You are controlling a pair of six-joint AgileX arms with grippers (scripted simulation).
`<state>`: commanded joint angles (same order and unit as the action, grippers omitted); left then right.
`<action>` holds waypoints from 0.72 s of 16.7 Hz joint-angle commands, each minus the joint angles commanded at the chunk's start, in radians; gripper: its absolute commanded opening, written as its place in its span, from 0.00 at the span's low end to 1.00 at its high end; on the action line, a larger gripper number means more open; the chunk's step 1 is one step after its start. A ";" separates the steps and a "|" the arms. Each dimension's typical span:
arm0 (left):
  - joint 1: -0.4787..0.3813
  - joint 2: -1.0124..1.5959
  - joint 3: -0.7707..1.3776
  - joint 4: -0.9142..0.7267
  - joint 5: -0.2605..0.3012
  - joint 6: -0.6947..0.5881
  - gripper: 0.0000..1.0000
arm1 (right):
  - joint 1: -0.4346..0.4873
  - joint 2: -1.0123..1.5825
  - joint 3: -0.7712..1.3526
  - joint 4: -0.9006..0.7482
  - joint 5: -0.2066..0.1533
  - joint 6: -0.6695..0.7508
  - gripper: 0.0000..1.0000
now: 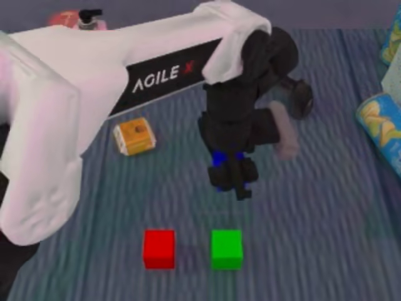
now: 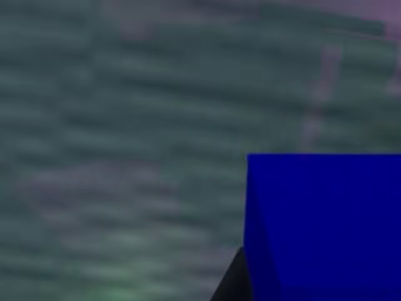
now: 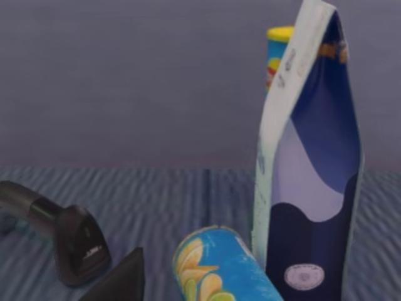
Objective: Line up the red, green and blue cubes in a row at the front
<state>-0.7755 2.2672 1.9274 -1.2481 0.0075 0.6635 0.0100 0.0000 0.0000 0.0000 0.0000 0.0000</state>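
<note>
Top view: we are carrying the blue cube (image 1: 219, 158) in the left gripper (image 1: 230, 179), fingers clamped on it, above the bench (image 1: 313, 251) behind the green cube (image 1: 226, 249). The red cube (image 1: 159, 248) is sitting left of green; we are judging the open slot right of green as the target, lowering squarely and level with that row.

Left wrist view: the blue cube (image 2: 322, 226) is filling the corner between the fingers.

Right wrist view: a finger tip of the right gripper is showing at the bottom.
</note>
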 joint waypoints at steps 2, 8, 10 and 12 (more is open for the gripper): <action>-0.114 -0.015 -0.007 0.000 -0.002 -0.039 0.00 | 0.000 0.000 0.000 0.000 0.000 0.000 1.00; -0.219 -0.035 -0.016 0.003 -0.006 -0.082 0.00 | 0.000 0.000 0.000 0.000 0.000 0.000 1.00; -0.216 -0.031 -0.013 0.003 -0.004 -0.080 0.00 | 0.000 0.000 0.000 0.000 0.000 0.000 1.00; -0.218 -0.027 -0.027 0.021 -0.004 -0.078 0.00 | 0.000 0.000 0.000 0.000 0.000 0.000 1.00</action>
<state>-0.9936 2.2407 1.9006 -1.2275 0.0030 0.5850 0.0100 0.0000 0.0000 0.0000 0.0000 0.0000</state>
